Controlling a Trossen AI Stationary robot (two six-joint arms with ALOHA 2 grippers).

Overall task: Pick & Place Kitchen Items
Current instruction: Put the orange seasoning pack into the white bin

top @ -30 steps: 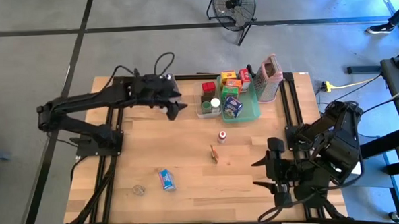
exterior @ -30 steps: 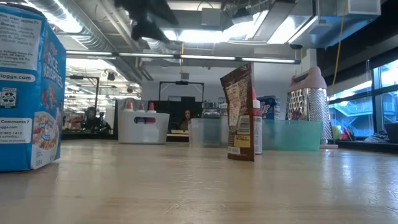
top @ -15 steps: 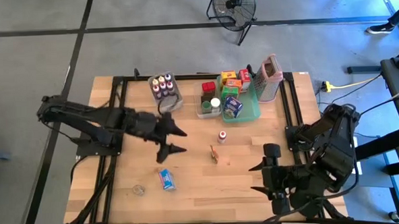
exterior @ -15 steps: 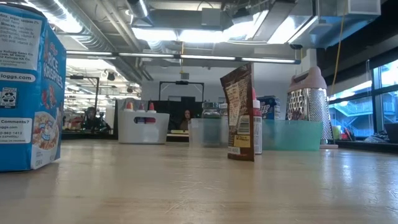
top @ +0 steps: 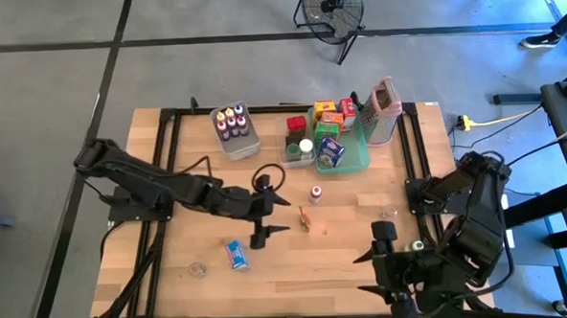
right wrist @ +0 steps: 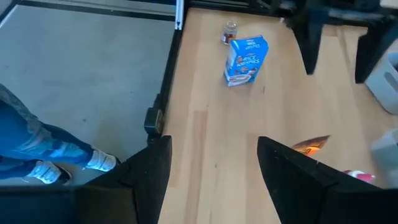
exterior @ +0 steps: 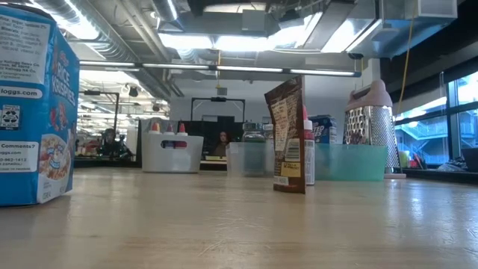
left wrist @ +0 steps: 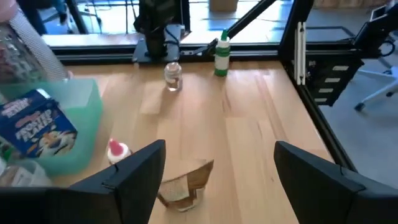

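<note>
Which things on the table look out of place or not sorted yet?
Several kitchen items stand loose on the bare wood, outside the bins: a blue cereal box, a brown packet, a red-capped bottle and two small jars. Nothing looks spilled or damaged.

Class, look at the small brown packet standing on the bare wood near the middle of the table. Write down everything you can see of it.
The brown packet is a small flat pouch, glossy like foil or plastic, dark brown with a pale printed panel on one face and an orange patch near one end. It stands upright on the bare wooden table, alone, touching nothing else. A white bottle with a red cap stands just behind it. The left pincer hovers open beside it, not gripping it.
</note>
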